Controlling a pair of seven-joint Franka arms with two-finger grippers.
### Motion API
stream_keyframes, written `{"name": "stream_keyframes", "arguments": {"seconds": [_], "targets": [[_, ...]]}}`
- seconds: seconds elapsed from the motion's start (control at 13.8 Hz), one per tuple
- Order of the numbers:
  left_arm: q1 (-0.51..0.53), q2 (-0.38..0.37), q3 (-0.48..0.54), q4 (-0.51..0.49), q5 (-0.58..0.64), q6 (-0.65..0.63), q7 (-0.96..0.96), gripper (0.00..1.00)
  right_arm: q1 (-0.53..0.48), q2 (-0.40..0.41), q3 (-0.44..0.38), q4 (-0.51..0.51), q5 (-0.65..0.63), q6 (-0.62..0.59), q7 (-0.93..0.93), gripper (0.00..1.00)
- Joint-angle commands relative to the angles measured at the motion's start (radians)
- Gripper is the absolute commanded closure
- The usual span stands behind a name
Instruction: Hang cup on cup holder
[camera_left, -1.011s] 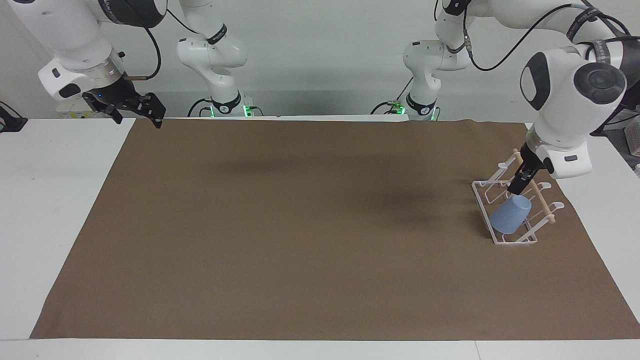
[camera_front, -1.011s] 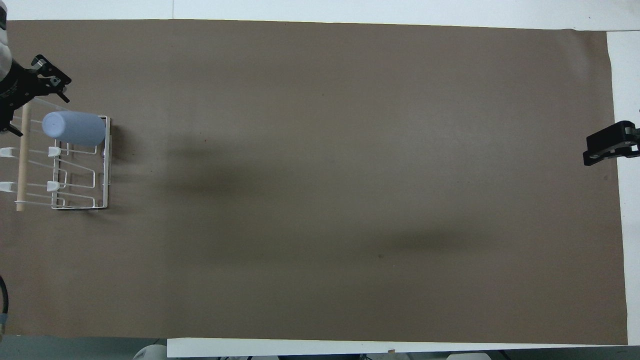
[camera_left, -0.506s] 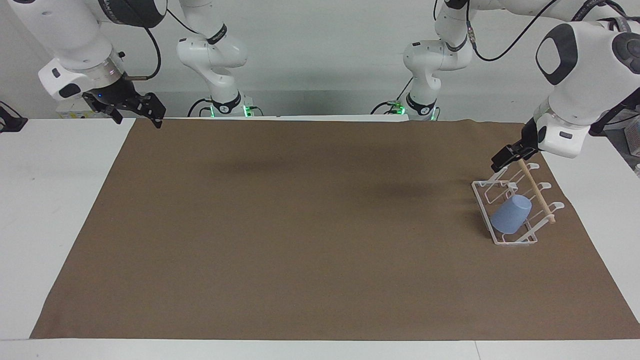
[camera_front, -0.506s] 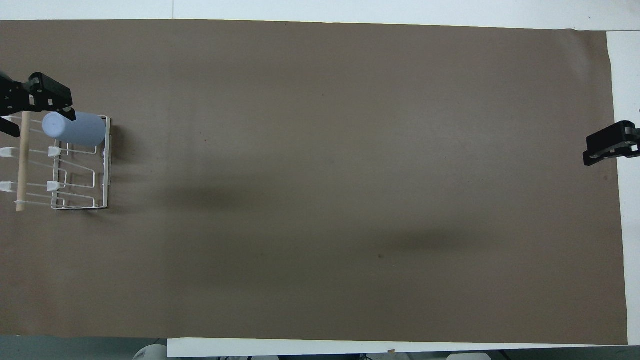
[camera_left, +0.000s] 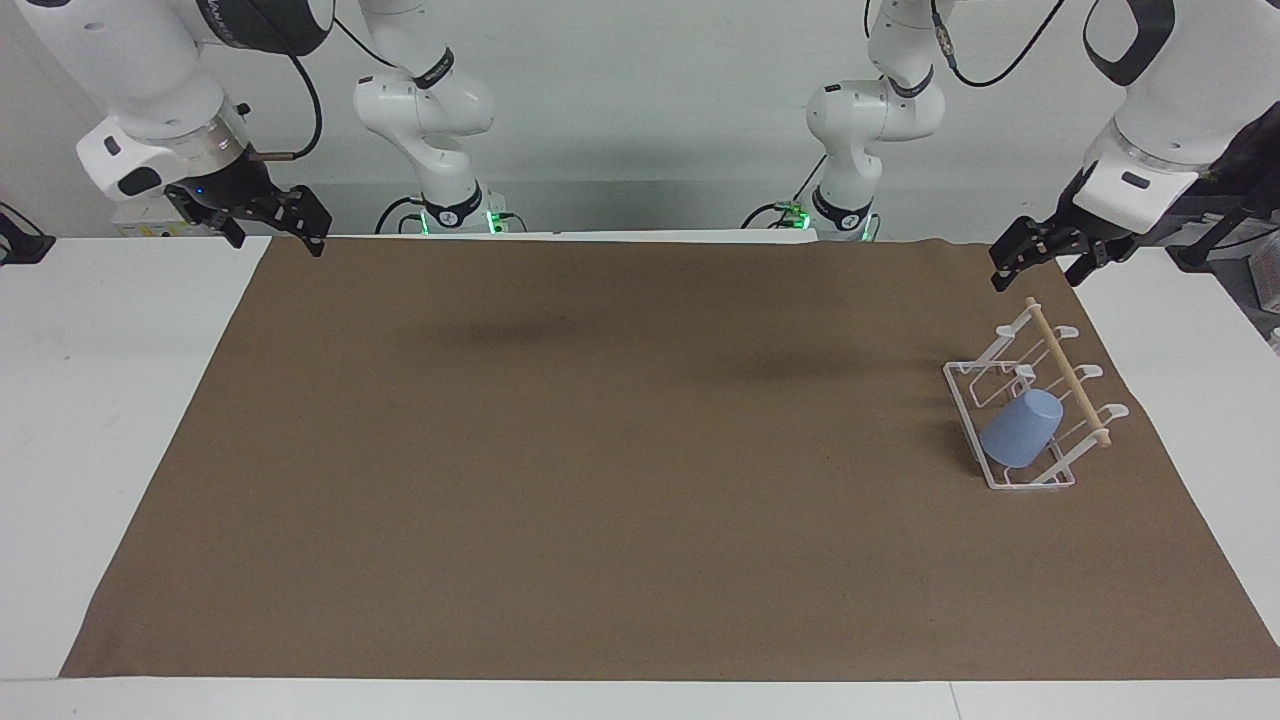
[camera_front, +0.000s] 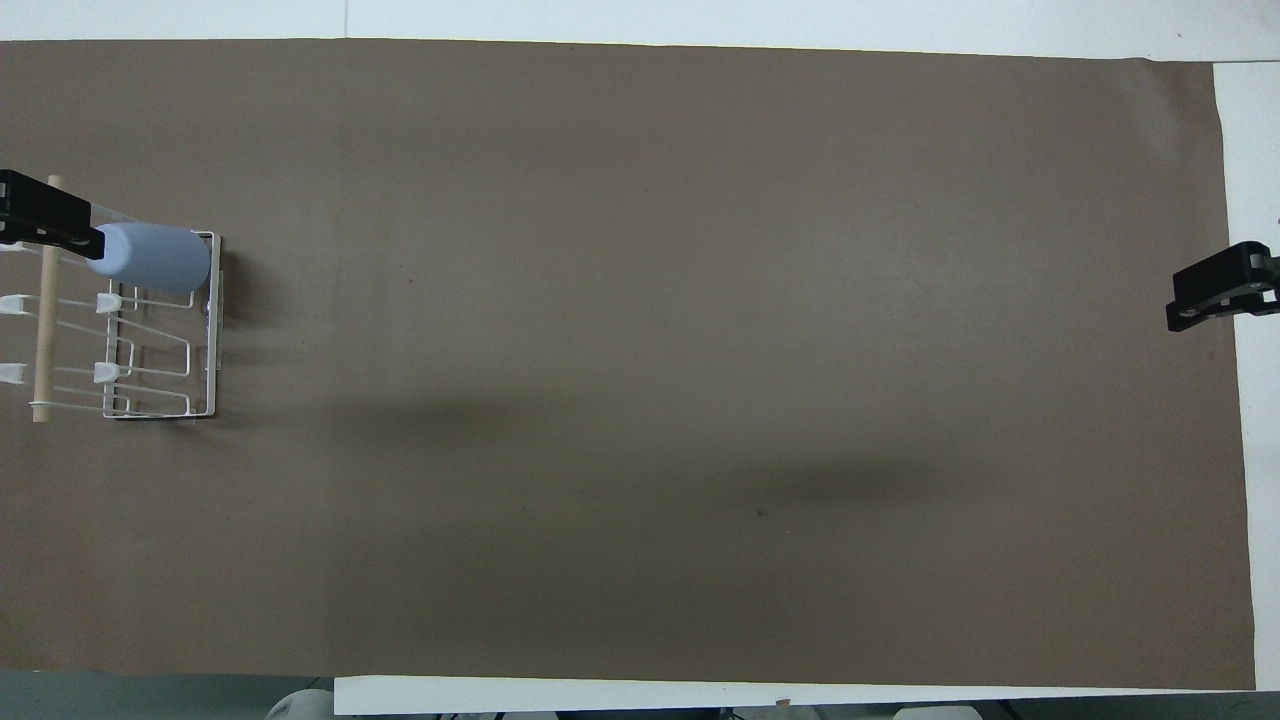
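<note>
The light-blue cup (camera_left: 1022, 428) (camera_front: 150, 257) hangs mouth-down on a slanted prong of the white wire cup holder (camera_left: 1012, 484) (camera_front: 160, 410), at the left arm's end of the brown mat. A wooden dowel (camera_left: 1066, 372) runs across the holder's top. My left gripper (camera_left: 1038, 272) is open and empty, raised in the air above the holder and apart from the cup. In the overhead view only one of its fingers (camera_front: 50, 215) shows, at the frame's edge. My right gripper (camera_left: 272, 232) (camera_front: 1212, 298) waits open and empty over the mat's edge at the right arm's end.
A brown mat (camera_left: 620, 450) covers most of the white table (camera_left: 100, 400). Both arm bases (camera_left: 445, 210) stand along the table's edge at the robots' end.
My left gripper has lifted off the cup and drawn up and away from the holder. The cup stays hanging on its prong. The right arm has not moved.
</note>
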Motion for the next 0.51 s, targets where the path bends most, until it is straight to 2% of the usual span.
{"name": "stream_keyframes", "arguments": {"seconds": [0.0, 0.22, 0.43], "targets": [[0.001, -0.04, 0.001, -0.081, -0.009, 0.08, 0.0, 0.0, -0.015, -0.007, 0.008, -0.011, -0.005, -0.001, -0.025, 0.0], [0.003, -0.081, -0.001, -0.154, -0.012, 0.088, -0.014, 0.0, -0.013, -0.007, 0.008, -0.012, -0.005, 0.002, -0.025, 0.0], [0.003, -0.1, 0.001, -0.176, -0.011, 0.082, -0.014, 0.0, -0.018, -0.013, 0.008, -0.027, 0.032, 0.015, -0.023, 0.0]]}}
